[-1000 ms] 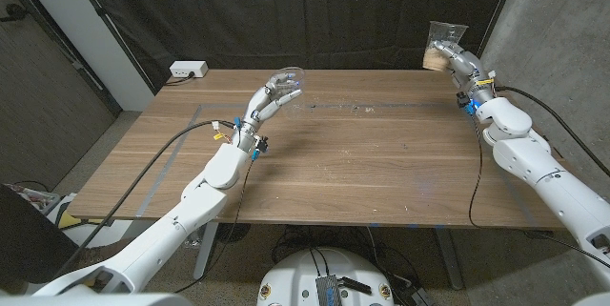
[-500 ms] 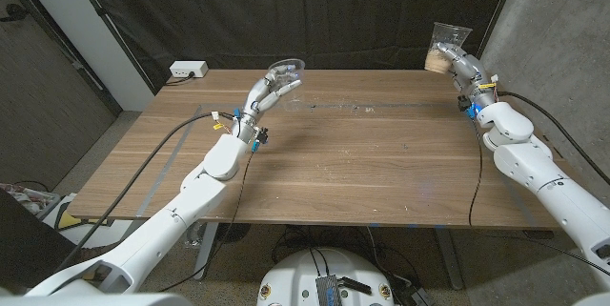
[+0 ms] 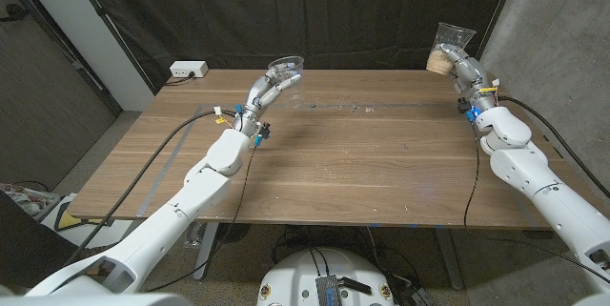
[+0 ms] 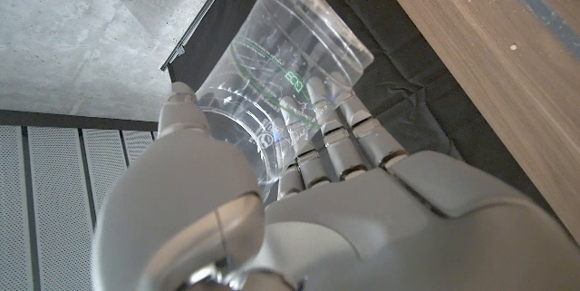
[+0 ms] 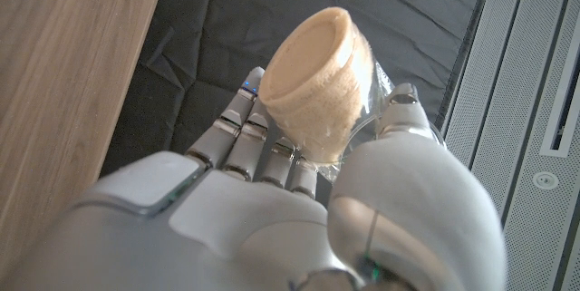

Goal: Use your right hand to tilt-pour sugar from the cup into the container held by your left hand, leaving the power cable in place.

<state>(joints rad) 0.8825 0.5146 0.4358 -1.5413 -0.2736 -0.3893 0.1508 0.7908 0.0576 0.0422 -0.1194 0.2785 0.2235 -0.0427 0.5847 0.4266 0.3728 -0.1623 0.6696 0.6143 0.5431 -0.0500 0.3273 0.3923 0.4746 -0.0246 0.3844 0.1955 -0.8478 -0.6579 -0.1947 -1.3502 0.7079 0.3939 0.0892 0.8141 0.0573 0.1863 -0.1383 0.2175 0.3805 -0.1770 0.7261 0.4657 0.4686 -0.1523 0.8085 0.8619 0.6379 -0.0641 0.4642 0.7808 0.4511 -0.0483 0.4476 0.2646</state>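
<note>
Setting: black curtain (image 3: 334,10) hangs behind a wooden table (image 3: 353,163); a concrete wall (image 3: 553,30) stands past the table's right end.
Left hand: the left hand (image 3: 270,87) is raised over the table's far edge, fingers wrapped around a clear plastic container (image 3: 286,66); in the left wrist view the fingers (image 4: 340,132) lie along the container (image 4: 281,73) wall, thumb on the opposite side, and nothing is visible inside it.
Right hand: the right hand (image 3: 459,65) is lifted above the table's far right corner, grasping a clear cup (image 3: 445,47).
Sugar: tan sugar (image 3: 439,60) fills the lower part of the cup; in the right wrist view it shows as a pale brown mass (image 5: 313,82) between thumb and fingers.
Spacing: cup and container are well apart, the cup at the right end of the table's far edge, the container near its middle.
Cable: a black power cable (image 3: 474,177) drops from the right arm across the table's right side.
Other: a white power strip (image 3: 187,70) lies on the table's far left corner.
</note>
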